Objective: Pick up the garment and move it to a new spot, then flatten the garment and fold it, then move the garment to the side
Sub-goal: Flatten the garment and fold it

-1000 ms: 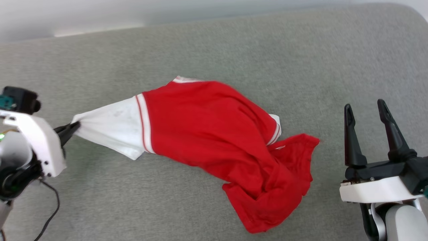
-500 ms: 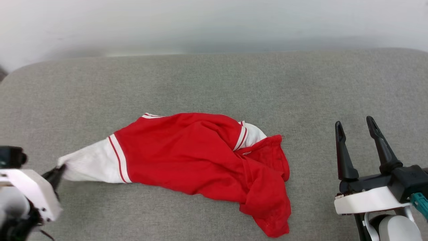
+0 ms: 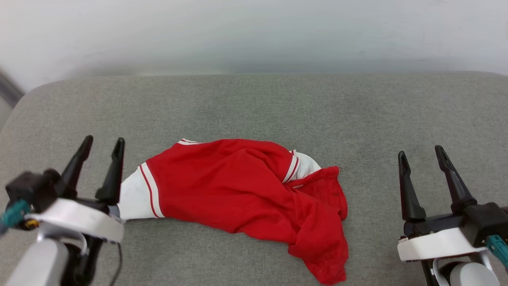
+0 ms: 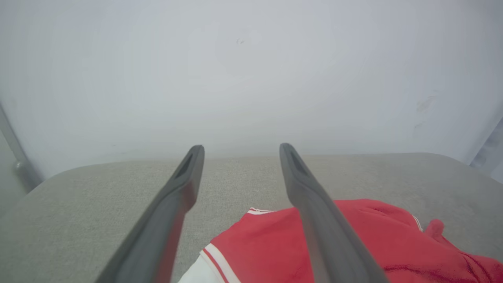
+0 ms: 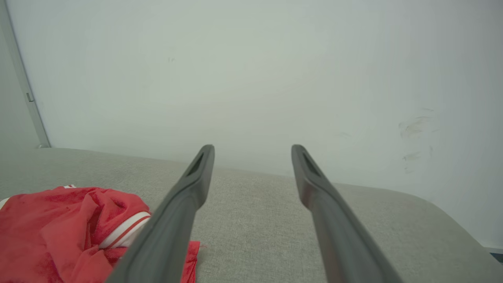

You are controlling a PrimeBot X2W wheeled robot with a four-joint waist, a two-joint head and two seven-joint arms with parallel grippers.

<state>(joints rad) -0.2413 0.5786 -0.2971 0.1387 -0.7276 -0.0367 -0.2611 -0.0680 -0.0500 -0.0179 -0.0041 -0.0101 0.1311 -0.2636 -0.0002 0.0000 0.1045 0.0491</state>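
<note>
The garment (image 3: 238, 190) lies crumpled on the grey cushioned surface (image 3: 254, 103), red body bunched, one white sleeve (image 3: 133, 196) at its left end and another white sleeve (image 3: 303, 165) peeking out near the right. No print shows. My left gripper (image 3: 103, 143) stands open at the lower left, raised just beside the left sleeve, holding nothing. In the left wrist view the garment (image 4: 353, 243) lies below the open gripper (image 4: 240, 147). My right gripper (image 3: 421, 153) is open at the lower right, apart from the cloth. The right wrist view has the garment (image 5: 59, 232) at lower left of the open gripper (image 5: 251, 147).
A pale wall (image 3: 254, 35) rises behind the surface's far edge. The surface's rounded left corner (image 3: 35, 91) shows at the upper left. Bare grey fabric stretches between the garment and my right gripper.
My left gripper has let go of the white sleeve, opened and swung upright. The sleeve has slackened toward the body. The camera tilted up, showing more wall.
</note>
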